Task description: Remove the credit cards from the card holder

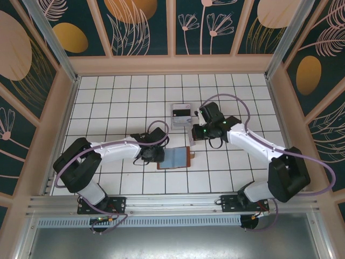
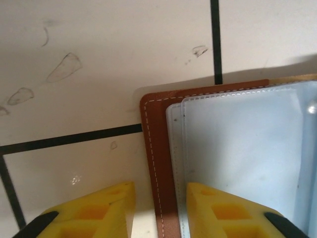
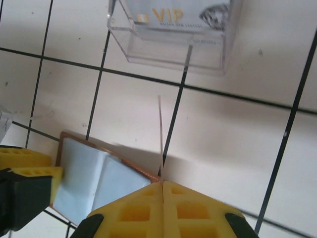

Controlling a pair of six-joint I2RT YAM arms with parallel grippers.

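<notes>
The card holder point(image 1: 175, 158) lies open on the tiled table, brown leather point(image 2: 157, 158) framing grey-blue pockets point(image 2: 247, 158). My left gripper point(image 2: 161, 210) is open, low over the holder's left edge. One yellow finger point(image 2: 106, 210) is over the table and the other point(image 2: 218, 210) over the lining. My right gripper point(image 3: 162, 186) is shut on a credit card point(image 3: 160, 134), seen edge-on as a thin line rising from its fingertips. In the top view that card point(image 1: 192, 135) hangs above and behind the holder's right end, below my right gripper point(image 1: 197, 131).
A clear acrylic stand point(image 1: 182, 113) holding a VIP card point(image 3: 171, 17) stands just beyond the right gripper. Wooden walls ring the table point(image 1: 108, 102). The left arm's finger point(image 3: 27, 168) shows by the holder point(image 3: 94, 181).
</notes>
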